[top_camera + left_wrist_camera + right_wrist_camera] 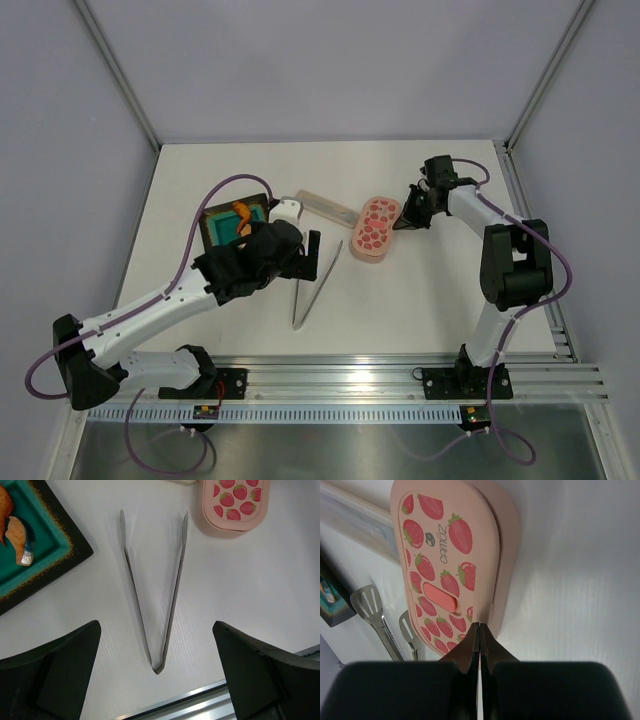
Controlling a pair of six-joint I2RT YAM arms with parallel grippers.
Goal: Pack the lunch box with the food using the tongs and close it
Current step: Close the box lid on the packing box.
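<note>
The pink lunch box (377,228) lies closed mid-table, its strawberry-spotted lid (440,570) facing up. My right gripper (405,218) is at its right edge. Its jaws (480,626) are shut with nothing between them, and the tips rest against the lid's rim. The silvery tongs (319,285) lie flat in a narrow V. My left gripper (305,250) hovers over them, wide open, and the joined end of the tongs (174,590) sits nearer the front of the table than its fingers (75,650). Orange and dark food (20,542) lies on the teal-matted tray (62,527).
A slim pale rectangular case (325,207) lies behind the lunch box and between it and the tray (212,238). The aluminium rail (400,385) runs along the near table edge, close below the tongs' joined end. Frame posts stand at the back corners.
</note>
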